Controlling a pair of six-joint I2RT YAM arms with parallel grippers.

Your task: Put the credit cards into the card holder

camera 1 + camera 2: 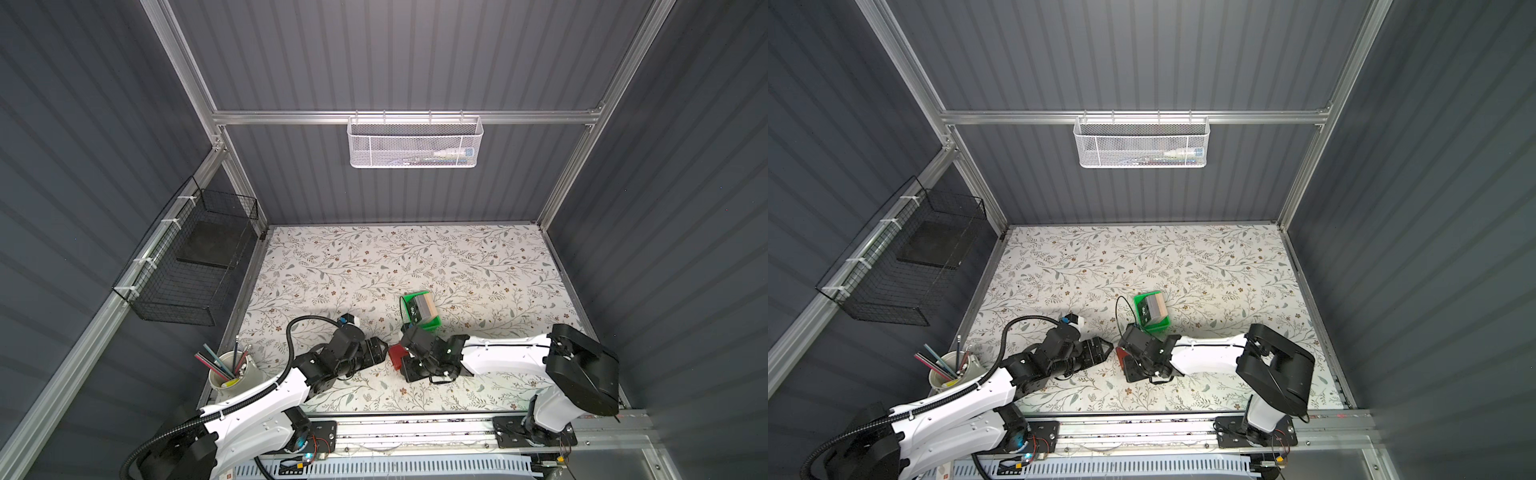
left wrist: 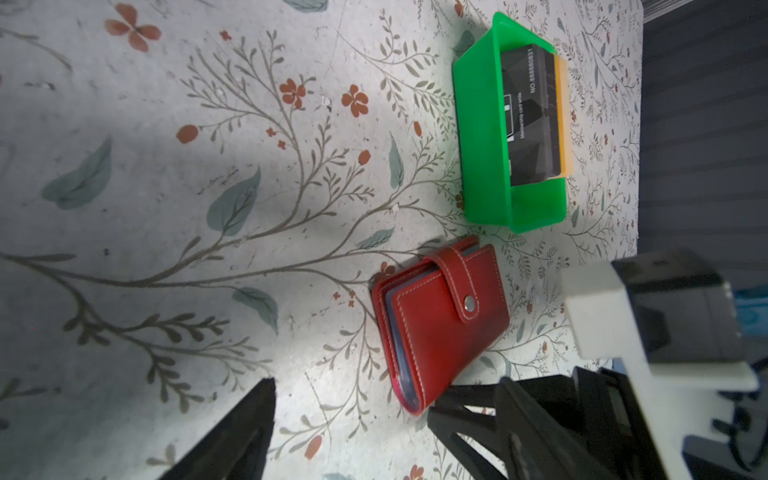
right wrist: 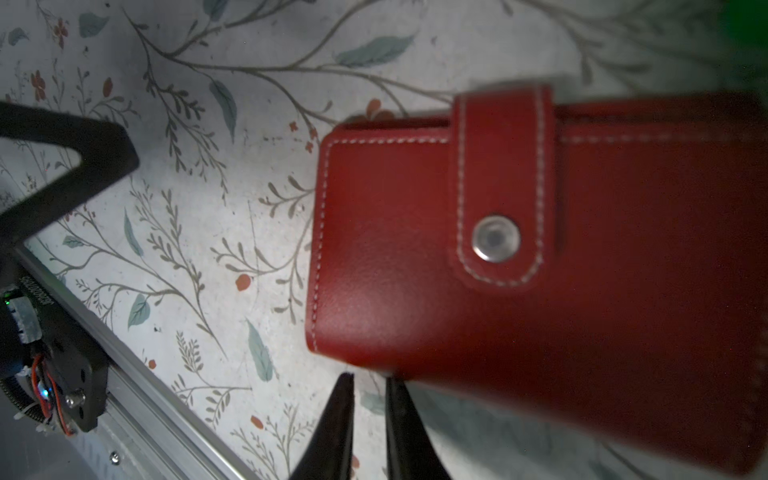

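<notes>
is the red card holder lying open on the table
No, the card holder is closed, its snap tab fastened across the cover.

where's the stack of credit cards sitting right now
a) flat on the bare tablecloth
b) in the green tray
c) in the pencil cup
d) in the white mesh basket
b: the credit cards stand on edge inside the green tray, which sits on the table a little apart from the closed card holder.
</notes>
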